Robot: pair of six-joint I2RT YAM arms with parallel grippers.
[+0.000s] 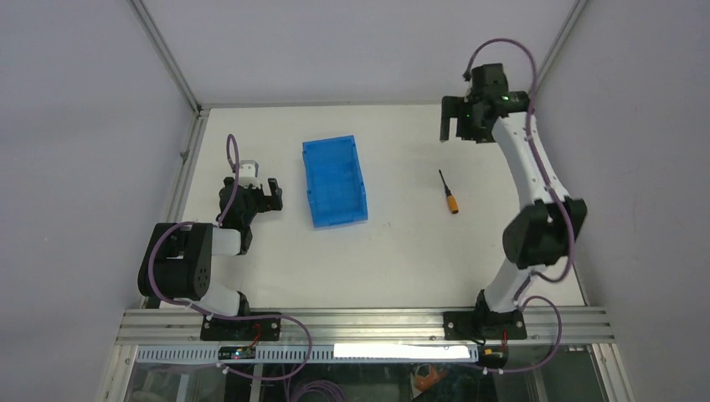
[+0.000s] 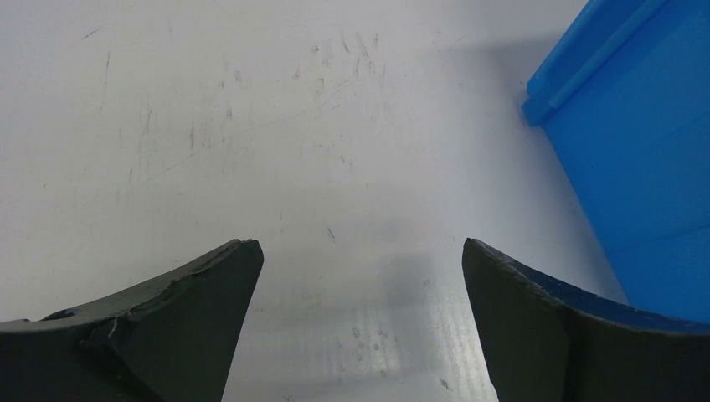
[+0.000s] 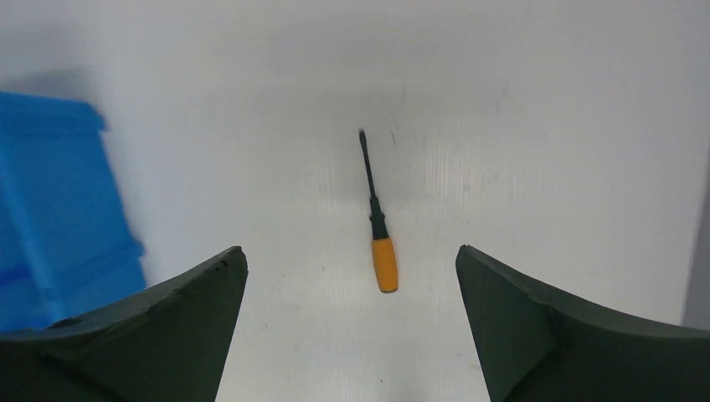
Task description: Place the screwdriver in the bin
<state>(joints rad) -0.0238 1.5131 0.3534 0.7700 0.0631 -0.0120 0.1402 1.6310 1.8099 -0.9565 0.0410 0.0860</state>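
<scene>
White tabletop (image 1: 402, 251) inside a pale grey walled enclosure (image 1: 352, 50), seen from above and from both wrists.

Bin (image 1: 335, 182) — a blue, opaque tray with low walls, set left of the table's centre with its long side running near to far. Its floor is smooth.

Screwdriver (image 1: 449, 193) — you will find it lying flat on the bare table, to the right of the bin and well apart from it. Its thin black shaft points toward the far side and its orange handle toward the near side, on a slight slant. Nothing touches it.

Left gripper (image 1: 270, 194): held low over the table just left of the bin. Its jaws are spread wide with nothing between them. From its wrist you see only scuffed tabletop between the dark fingers (image 2: 192, 301), with a corner of the bin at the upper right.

Right gripper (image 1: 453, 132): raised over the far right part of the table on an outstretched arm. Its jaws are likewise spread and hold nothing. From its wrist you look down on the screwdriver framed between the two fingers, with an edge of the bin at the left.
</scene>
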